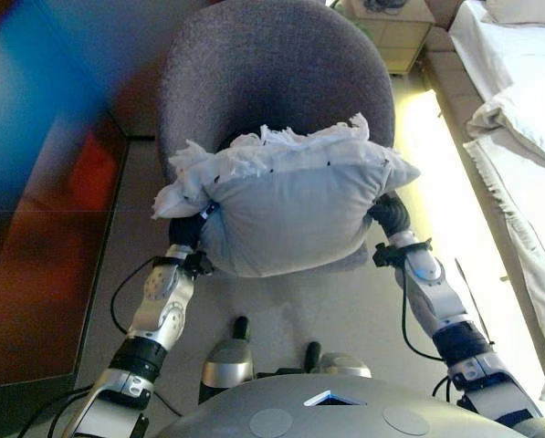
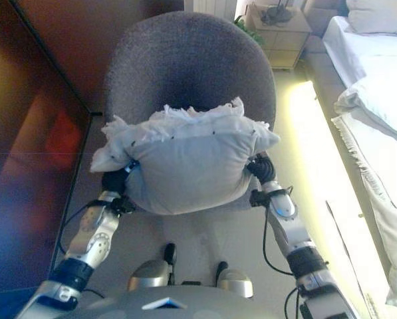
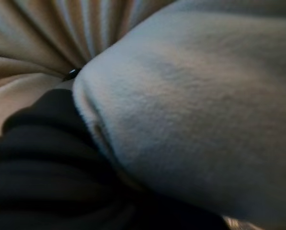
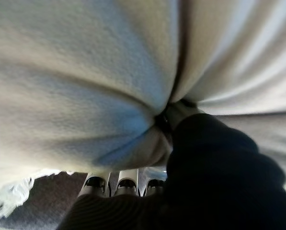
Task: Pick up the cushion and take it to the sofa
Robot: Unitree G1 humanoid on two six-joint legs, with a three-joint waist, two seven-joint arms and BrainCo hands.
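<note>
Left eye view looks down on a white bed [image 1: 518,100] running along the right side of the room, with a pale bedside cabinet [image 1: 391,32] at its head in the far corner. Beside the cabinet, straight ahead of the robot, stands a round grey upholstered chair [image 1: 272,82] with a curved back. In front of the chair, off the floor, hangs the cushion [image 1: 281,214], pale grey-white with a ragged white fringe [image 1: 281,146] along its upper edge; it is held between both arms and overlaps the chair's front rim in this view. The left hand [image 1: 192,233] presses against the cushion's left side, and the right hand [image 1: 391,214] against its right side. In the right wrist view the fabric bunches into a deep fold against the dark ribbed cover, and the fingers [image 4: 127,183] run under the cushion with the chair seat showing past them; whether they curl round the cloth I cannot tell. In the left wrist view the left hand's fingers are hidden behind the fabric, so their state cannot be told either.
</note>
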